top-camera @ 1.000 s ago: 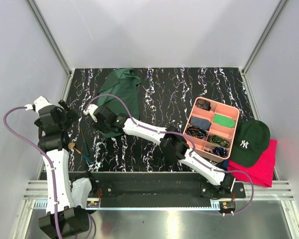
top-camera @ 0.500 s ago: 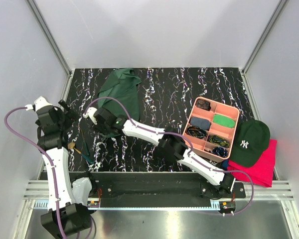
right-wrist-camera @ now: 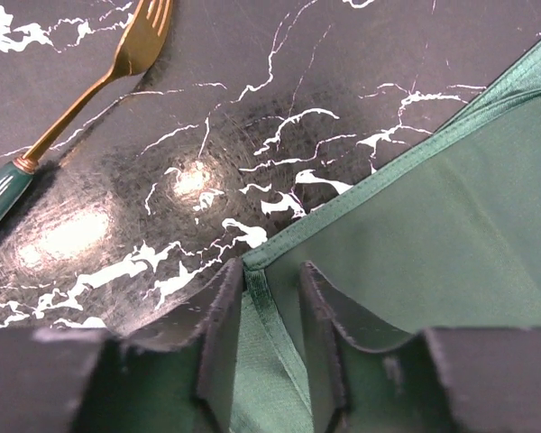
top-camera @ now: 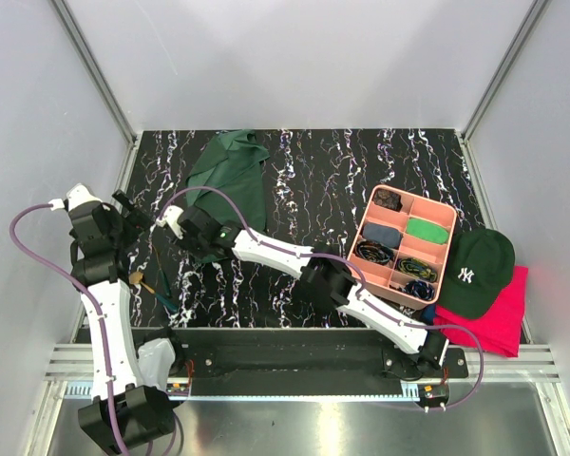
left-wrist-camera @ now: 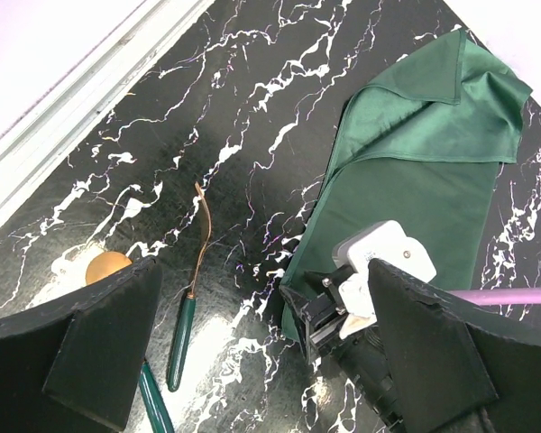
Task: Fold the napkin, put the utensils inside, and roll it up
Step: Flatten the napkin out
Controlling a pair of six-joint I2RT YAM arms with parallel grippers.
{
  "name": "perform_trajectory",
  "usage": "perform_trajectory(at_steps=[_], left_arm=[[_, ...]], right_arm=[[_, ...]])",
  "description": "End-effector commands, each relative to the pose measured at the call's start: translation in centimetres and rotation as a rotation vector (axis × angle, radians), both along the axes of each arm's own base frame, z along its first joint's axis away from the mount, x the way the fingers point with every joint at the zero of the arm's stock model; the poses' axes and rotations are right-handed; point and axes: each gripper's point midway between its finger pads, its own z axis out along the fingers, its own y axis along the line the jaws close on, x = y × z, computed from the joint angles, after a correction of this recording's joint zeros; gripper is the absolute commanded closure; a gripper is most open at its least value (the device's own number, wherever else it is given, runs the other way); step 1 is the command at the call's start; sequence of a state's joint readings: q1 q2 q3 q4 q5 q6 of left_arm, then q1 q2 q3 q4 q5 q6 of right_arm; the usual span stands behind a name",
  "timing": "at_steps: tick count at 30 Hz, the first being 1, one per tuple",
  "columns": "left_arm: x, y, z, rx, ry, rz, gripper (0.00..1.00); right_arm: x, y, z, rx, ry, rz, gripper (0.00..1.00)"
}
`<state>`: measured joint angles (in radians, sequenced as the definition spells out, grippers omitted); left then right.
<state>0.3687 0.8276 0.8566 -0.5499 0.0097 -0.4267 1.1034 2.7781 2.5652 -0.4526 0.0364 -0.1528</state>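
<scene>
hemmed napkin point(right-wrist-camera: 433, 225) corner between right gripper's point(right-wrist-camera: 270, 302) narrowly parted fingers; left gripper point(left-wrist-camera: 252, 361) wide, empty.

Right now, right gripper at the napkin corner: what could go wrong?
1. The right gripper straddles only the hem of the napkin at one corner; so thin a bite may slip when pulled.
2. The open left gripper hangs close beside it; the two could collide.
3. The fork lies near that corner; dragged cloth might shove it.

The top view looks down from behind over the whole desk point(top-camera: 323, 171). The left wrist view sits higher, the right close; both show napkin point(left-wrist-camera: 415, 189) and fork point(left-wrist-camera: 184, 334).
</scene>
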Motion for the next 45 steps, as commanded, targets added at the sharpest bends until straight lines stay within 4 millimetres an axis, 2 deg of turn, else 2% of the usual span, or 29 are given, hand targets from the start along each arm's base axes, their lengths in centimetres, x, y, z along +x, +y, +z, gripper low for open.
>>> perform_trajectory(at_steps=[1,3,4,6,7,11,14,15,17,18,20,21,22,23,24,25,26,28,29,32,33,35,36,37,39,40,43,44,45], left_arm=[[0.9,-0.2,0.6,-0.004,-0.049,-0.026,0.01],[0.9,-0.2,0.6,-0.007,-0.050,-0.028,0.01],[1.0,-0.3,0.7,-0.009,-0.052,-0.030,0.01],[0.9,-0.3,0.7,-0.011,-0.053,-0.031,0.01],[0.9,-0.3,0.6,-0.011,-0.053,-0.032,0.01],[1.0,-0.5,0.4,-0.019,-0.049,-0.043,0.01],[1.0,-0.5,0.4,-0.020,-0.048,-0.043,0.01],[0.9,-0.5,0.4,-0.018,-0.049,-0.044,0.01],[0.9,-0.5,0.4,-0.017,-0.049,-0.042,0.01],[0.9,-0.5,0.4,-0.017,-0.050,-0.041,0.01],[0.9,-0.5,0.3,-0.018,-0.047,-0.042,0.01],[0.9,-0.6,0.3,-0.020,-0.048,-0.046,0.01],[1.0,-0.6,0.3,-0.020,-0.050,-0.048,0.01],[1.0,-0.6,0.3,-0.022,-0.052,-0.048,0.01],[1.0,-0.6,0.4,-0.022,-0.054,-0.048,0.01],[1.0,-0.7,0.3,-0.021,-0.050,-0.052,0.01],[1.1,-0.8,0.4,-0.022,-0.052,-0.060,0.01],[1.1,-1.0,0.4,-0.025,-0.059,-0.073,0.03],[1.1,-1.1,0.4,-0.026,-0.061,-0.076,0.04],[1.3,-1.4,0.3,-0.038,-0.068,-0.092,0.07],[1.4,-1.7,0.1,-0.046,-0.066,-0.107,0.07],[1.5,-1.9,-0.1,-0.052,-0.060,-0.116,0.08],[1.6,-2.1,-0.2,-0.056,-0.060,-0.124,0.08],[1.6,-2.2,-0.1,-0.054,-0.061,-0.128,0.09],[1.7,-2.8,-0.1,-0.042,-0.058,-0.146,0.10],[1.8,-3.3,-0.1,-0.036,-0.056,-0.158,0.10],[2.0,-5.7,-0.9,-0.038,-0.031,-0.218,0.11],[2.0,-6.5,-1.6,-0.047,-0.008,-0.239,0.12],[1.9,-8.2,-2.3,-0.058,0.016,-0.290,0.14]], right_arm=[[-0.3,0.5,-0.7,-0.003,-0.009,-0.001,0.69],[-0.3,0.5,-0.8,-0.002,-0.007,-0.004,0.77],[-0.3,0.5,-0.9,-0.003,-0.007,-0.010,0.85],[-0.1,0.5,-0.9,0.000,-0.005,-0.020,0.91],[0.1,0.5,-0.7,0.005,-0.008,-0.029,0.99],[0.1,0.9,0.6,0.041,0.002,-0.040,1.00],[0.0,1.5,3.0,0.110,0.029,-0.043,1.00],[0.3,1.6,4.9,0.154,0.039,-0.062,1.00],[1.1,1.4,6.9,0.199,0.052,-0.078,1.00],[1.5,1.3,9.1,0.248,0.069,-0.103,1.00],[2.6,0.4,10.9,0.284,0.088,-0.122,1.00],[2.8,0.0,12.8,0.319,0.096,-0.134,1.00],[3.1,-0.4,13.7,0.338,0.107,-0.132,1.00],[4.0,-1.2,14.6,0.363,0.120,-0.156,1.00],[4.3,-1.9,16.2,0.391,0.118,-0.163,1.00],[4.7,-2.6,16.9,0.406,0.120,-0.170,1.00],[5.8,-3.7,17.5,0.422,0.123,-0.199,1.00],[6.7,-5.7,18.6,0.436,0.117,-0.238,1.00],[7.3,-6.6,18.6,0.434,0.113,-0.260,1.00],[10.1,-11.3,17.9,0.410,0.091,-0.374,1.00],[11.1,-14.0,17.1,0.393,0.094,-0.417,1.00],[12.8,-17.8,16.2,0.358,0.064,-0.527,1.00],[12.7,-20.4,15.2,0.324,0.066,-0.571,1.00],[13.8,-23.2,14.7,0.301,0.048,-0.644,1.00],[13.7,-27.7,13.5,0.252,0.036,-0.740,1.00],[14.2,-30.2,13.2,0.238,0.030,-0.794,1.00],[13.2,-34.7,12.3,0.197,0.025,-0.884,1.00],[12.8,-35.5,12.1,0.186,0.023,-0.899,1.00],[12.3,-36.7,11.9,0.165,0.008,-0.932,1.00]])
